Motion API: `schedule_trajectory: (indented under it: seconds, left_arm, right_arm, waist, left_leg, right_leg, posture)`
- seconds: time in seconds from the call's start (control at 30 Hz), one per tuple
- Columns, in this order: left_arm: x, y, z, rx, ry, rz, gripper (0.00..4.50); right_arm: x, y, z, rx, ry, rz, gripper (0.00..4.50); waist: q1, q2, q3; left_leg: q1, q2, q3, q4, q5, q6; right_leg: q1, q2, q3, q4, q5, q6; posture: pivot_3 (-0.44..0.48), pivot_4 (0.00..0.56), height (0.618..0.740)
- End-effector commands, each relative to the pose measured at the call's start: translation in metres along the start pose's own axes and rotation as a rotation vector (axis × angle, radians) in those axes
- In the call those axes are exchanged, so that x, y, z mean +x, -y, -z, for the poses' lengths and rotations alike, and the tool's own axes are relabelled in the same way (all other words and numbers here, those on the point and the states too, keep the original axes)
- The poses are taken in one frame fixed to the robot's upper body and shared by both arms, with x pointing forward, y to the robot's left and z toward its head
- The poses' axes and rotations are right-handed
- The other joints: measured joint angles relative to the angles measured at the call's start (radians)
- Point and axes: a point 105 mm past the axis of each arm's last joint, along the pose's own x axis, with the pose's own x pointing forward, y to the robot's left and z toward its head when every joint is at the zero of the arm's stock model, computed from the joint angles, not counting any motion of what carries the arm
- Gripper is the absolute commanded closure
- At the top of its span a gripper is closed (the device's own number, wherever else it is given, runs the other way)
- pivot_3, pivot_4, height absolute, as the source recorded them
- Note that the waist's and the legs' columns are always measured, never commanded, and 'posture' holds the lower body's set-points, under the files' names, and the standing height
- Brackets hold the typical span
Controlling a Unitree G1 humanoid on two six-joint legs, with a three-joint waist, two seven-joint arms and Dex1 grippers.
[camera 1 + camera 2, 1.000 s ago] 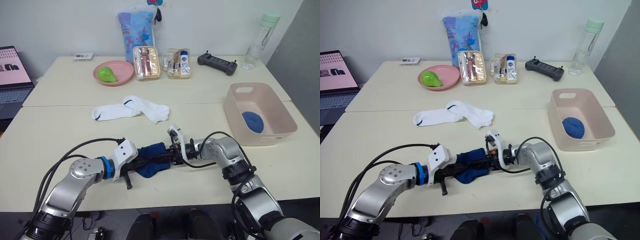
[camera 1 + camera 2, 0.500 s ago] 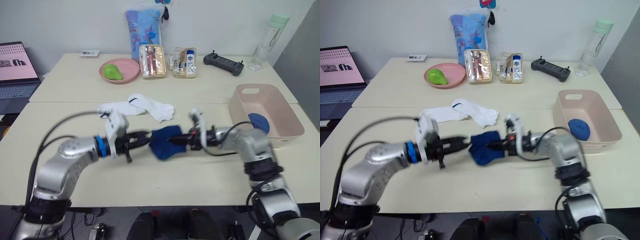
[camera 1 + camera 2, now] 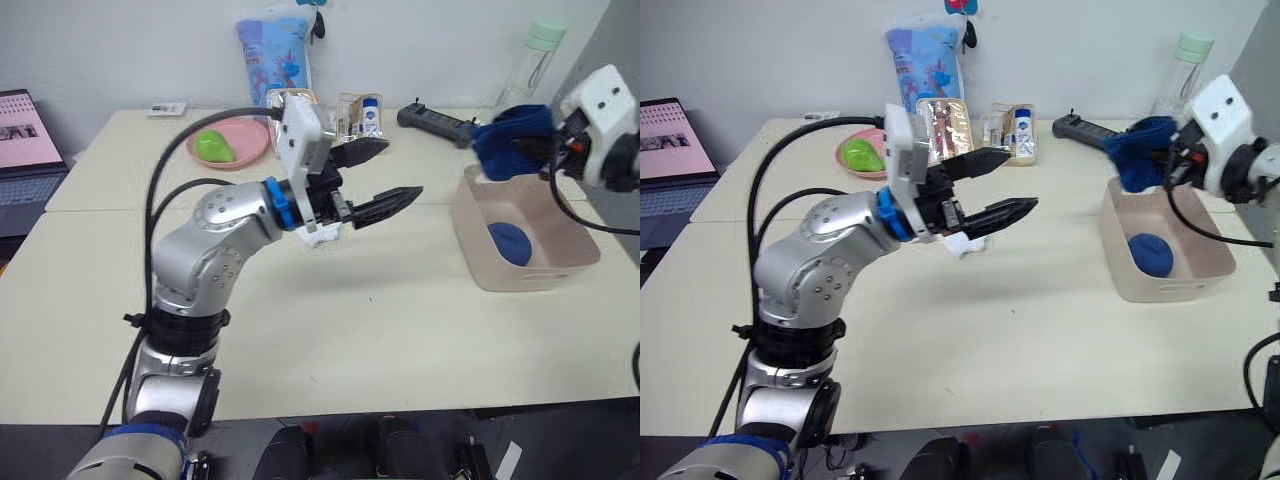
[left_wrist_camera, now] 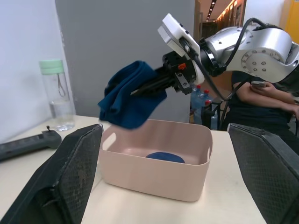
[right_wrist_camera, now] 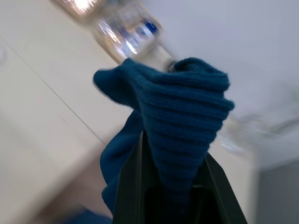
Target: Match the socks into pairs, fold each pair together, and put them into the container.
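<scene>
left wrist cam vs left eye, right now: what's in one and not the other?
Left wrist adds: a seated person behind the container. Left eye adds: pink plate, zip pouches, laptop. Shared: right hand shut on dark blue socks above the container, blue bundle inside it, bottle.

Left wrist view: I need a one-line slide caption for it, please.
Right gripper holds folded dark blue socks above the pink container, where another blue bundle lies.

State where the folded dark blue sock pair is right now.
Held by the right gripper, the folded dark blue sock pair hangs above the pink container's far end.
</scene>
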Motion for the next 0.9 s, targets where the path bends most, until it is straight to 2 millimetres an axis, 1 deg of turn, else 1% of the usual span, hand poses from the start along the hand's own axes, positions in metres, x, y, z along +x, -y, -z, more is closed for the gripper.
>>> schedule_trajectory:
  seconds: [0.03, 0.07, 0.1, 0.17, 0.23, 0.33, 0.47, 0.57, 0.63, 0.73, 0.83, 0.87, 0.9]
  left_arm:
    - [0.007, 0.007, -0.003, 0.043, 0.025, 0.022, 0.03]
    - [0.008, 0.008, -0.002, 0.040, 0.027, 0.024, 0.03]
    - [0.008, 0.009, -0.001, 0.035, 0.027, 0.025, 0.03]
    - [0.006, 0.013, 0.004, 0.025, 0.018, 0.026, 0.03]
    - [0.005, 0.015, 0.009, 0.026, 0.002, 0.023, 0.03]
    - [0.000, 0.018, 0.021, 0.032, -0.040, 0.017, 0.03]
    - [-0.005, 0.017, 0.023, 0.025, -0.044, -0.004, 0.03]
    - [-0.008, 0.016, 0.024, 0.026, -0.049, -0.011, 0.03]
    - [-0.010, 0.013, 0.025, 0.029, -0.051, -0.021, 0.00]
    - [-0.011, 0.010, 0.025, 0.031, -0.052, -0.030, 0.00]
    - [-0.010, 0.007, 0.025, 0.037, -0.050, -0.038, 0.00]
    - [-0.010, 0.007, 0.025, 0.042, -0.049, -0.040, 0.00]
    - [-0.009, 0.007, 0.025, 0.042, -0.046, -0.039, 0.00]
  right_arm:
    - [0.002, 0.000, 0.022, -0.275, -0.082, 0.021, 4.50]
    - [0.003, -0.001, 0.025, -0.296, -0.085, 0.021, 4.50]
    - [0.007, -0.005, 0.032, -0.316, -0.097, 0.011, 4.50]
    - [0.017, -0.027, 0.054, -0.416, -0.150, -0.052, 4.50]
    - [0.022, -0.040, 0.065, -0.474, -0.164, -0.095, 4.50]
    - [0.027, -0.054, 0.067, -0.513, -0.148, -0.162, 4.50]
    - [0.023, -0.074, 0.077, -0.524, -0.179, -0.316, 4.50]
    - [0.023, -0.078, 0.075, -0.495, -0.174, -0.359, 4.50]
    - [0.020, -0.075, 0.073, -0.475, -0.187, -0.397, 3.77]
    - [0.015, -0.067, 0.066, -0.452, -0.196, -0.439, 2.80]
    - [0.004, -0.062, 0.063, -0.487, -0.228, -0.526, 1.67]
    - [0.001, -0.061, 0.061, -0.482, -0.233, -0.551, 1.35]
    - [-0.005, -0.060, 0.058, -0.455, -0.236, -0.585, 0.94]
  waist:
    - [-0.001, 0.000, 0.000]
    - [-0.002, 0.000, 0.000]
    - [-0.003, 0.002, 0.001]
    - [-0.003, 0.002, 0.000]
    - [-0.001, 0.002, 0.000]
    - [0.000, 0.003, 0.001]
    - [0.003, 0.003, 0.001]
    - [0.004, 0.003, 0.001]
    - [0.004, 0.003, 0.001]
    - [0.003, 0.003, 0.001]
    - [0.004, 0.003, 0.001]
    - [0.004, 0.003, 0.001]
    - [0.005, 0.003, 0.001]
  left_leg:
    - [0.001, 0.000, 0.001, 0.000, 0.000, 0.000]
    - [0.001, 0.000, 0.001, 0.000, 0.000, 0.000]
    - [0.002, 0.000, 0.002, 0.000, 0.000, 0.000]
    - [0.002, 0.000, 0.002, 0.000, 0.002, -0.003]
    - [0.002, 0.001, 0.002, 0.000, 0.002, -0.004]
    - [0.002, 0.000, 0.002, 0.001, 0.003, -0.004]
    - [0.001, 0.000, 0.001, 0.001, 0.003, -0.004]
    - [0.001, 0.000, 0.000, 0.002, 0.003, -0.004]
    - [0.001, 0.000, 0.000, 0.002, 0.003, -0.004]
    - [0.002, 0.000, 0.000, 0.001, 0.003, -0.004]
    - [0.002, 0.000, 0.000, 0.002, 0.002, -0.004]
    - [0.001, 0.000, 0.000, 0.002, 0.002, -0.004]
    - [0.001, 0.000, 0.000, 0.002, 0.002, -0.004]
  right_leg:
    - [0.000, 0.000, 0.001, 0.001, 0.000, 0.000]
    - [0.000, 0.000, 0.001, 0.001, 0.000, 0.000]
    - [0.000, 0.000, 0.002, 0.002, 0.000, 0.000]
    - [0.000, 0.000, 0.003, 0.002, 0.000, 0.000]
    - [0.000, 0.000, 0.002, 0.002, 0.000, 0.000]
    - [0.000, 0.000, 0.003, 0.002, 0.000, 0.000]
    - [0.000, 0.000, 0.002, 0.002, 0.000, 0.000]
    - [0.001, 0.000, 0.001, 0.002, 0.000, 0.000]
    - [0.001, 0.000, 0.001, 0.002, 0.000, 0.000]
    - [0.001, 0.000, 0.001, 0.002, 0.000, 0.000]
    - [0.001, 0.000, 0.001, 0.002, 0.000, 0.000]
    - [0.001, 0.000, 0.000, 0.002, 0.000, 0.000]
    - [0.001, 0.000, 0.000, 0.001, 0.000, 0.000]
  posture:
    - [0.000, 0.150, 0.740]
    - [0.000, 0.150, 0.740]
    - [0.000, 0.150, 0.740]
    - [0.000, 0.150, 0.740]
    - [0.000, 0.150, 0.740]
    - [0.000, 0.150, 0.740]
    - [0.000, 0.150, 0.740]
    - [0.000, 0.150, 0.740]
    - [0.000, 0.150, 0.740]
    - [0.000, 0.150, 0.740]
    - [0.000, 0.150, 0.740]
    - [0.000, 0.150, 0.740]
    - [0.000, 0.150, 0.740]
